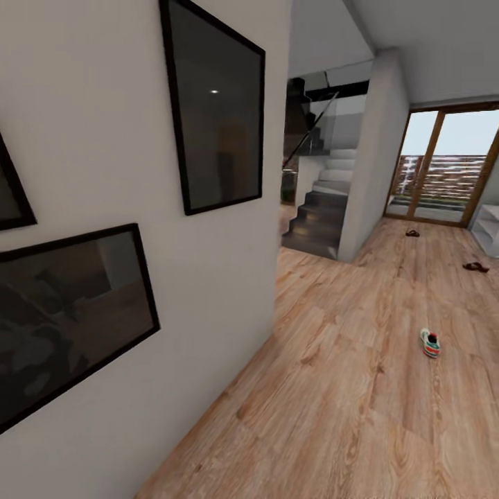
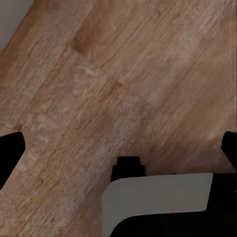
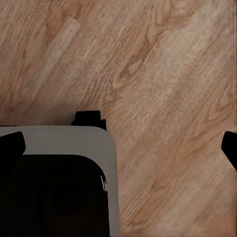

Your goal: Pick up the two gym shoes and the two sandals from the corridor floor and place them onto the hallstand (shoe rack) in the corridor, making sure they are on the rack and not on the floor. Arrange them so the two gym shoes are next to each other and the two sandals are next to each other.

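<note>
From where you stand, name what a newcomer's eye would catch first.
The white wall with dark framed pictures fills the left of the head view. On the corridor floor one bright gym shoe lies alone right of centre, and two dark sandals lie farther off, near the glass door.

I am looking down a home's corridor: wood-plank floor (image 1: 333,388), framed pictures (image 1: 216,104) on a white wall, a staircase (image 1: 320,208), glass patio doors (image 1: 443,166), shoes left lying about.

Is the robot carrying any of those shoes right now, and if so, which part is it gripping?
No. Both grippers, left and right, are open over bare floor; the shoe lies on the floor.
</note>
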Available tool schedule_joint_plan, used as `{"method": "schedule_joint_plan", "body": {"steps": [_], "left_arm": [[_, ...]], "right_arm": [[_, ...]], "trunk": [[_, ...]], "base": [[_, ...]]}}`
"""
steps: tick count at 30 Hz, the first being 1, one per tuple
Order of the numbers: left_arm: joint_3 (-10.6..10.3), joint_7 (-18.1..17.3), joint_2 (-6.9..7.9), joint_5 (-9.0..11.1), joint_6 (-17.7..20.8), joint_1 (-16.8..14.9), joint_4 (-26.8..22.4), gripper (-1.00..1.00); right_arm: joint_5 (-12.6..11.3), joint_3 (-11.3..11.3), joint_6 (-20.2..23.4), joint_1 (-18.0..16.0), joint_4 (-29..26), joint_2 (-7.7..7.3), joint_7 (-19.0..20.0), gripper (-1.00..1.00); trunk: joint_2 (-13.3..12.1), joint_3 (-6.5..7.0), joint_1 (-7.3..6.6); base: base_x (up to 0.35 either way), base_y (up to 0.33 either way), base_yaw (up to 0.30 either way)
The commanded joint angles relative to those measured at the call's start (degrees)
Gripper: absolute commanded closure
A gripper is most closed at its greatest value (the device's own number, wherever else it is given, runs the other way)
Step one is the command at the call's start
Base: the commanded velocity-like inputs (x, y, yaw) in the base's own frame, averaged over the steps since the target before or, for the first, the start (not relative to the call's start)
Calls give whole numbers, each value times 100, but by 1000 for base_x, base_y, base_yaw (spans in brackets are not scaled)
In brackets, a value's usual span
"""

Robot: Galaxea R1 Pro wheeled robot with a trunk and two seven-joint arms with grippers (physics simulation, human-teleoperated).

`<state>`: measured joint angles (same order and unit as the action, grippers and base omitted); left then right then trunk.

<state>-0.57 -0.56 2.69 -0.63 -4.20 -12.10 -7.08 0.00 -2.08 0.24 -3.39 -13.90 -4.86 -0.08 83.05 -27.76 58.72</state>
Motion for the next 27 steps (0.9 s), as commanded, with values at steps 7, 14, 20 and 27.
{"method": "schedule_joint_plan", "body": {"steps": [7, 14, 20, 27], "left_arm": [[-4, -6, -19, -7, -20, -3, 2, -100], [-4, -3, -11, -7, -20, -3, -3, -100], [-4, 1, -5, -4, -20, -3, -19, -100], [-4, -4, -4, -6, -11, 3, -153, -100]], "right_arm": [[0, -21, 3, -3, 1, 2, -1, -100], [0, -21, 3, -3, 0, 2, -1, -100], [0, -21, -1, -3, -6, 2, -1, -100], [0, -21, -5, -3, -7, 2, -1, -100]], "trunk": [[3, -41, 1], [3, -78, 1], [3, -111, 1], [3, -149, 1]], "base": [[135, -255, -270], [42, -271, -266], [7, -275, -263], [2, -276, -262]]}}
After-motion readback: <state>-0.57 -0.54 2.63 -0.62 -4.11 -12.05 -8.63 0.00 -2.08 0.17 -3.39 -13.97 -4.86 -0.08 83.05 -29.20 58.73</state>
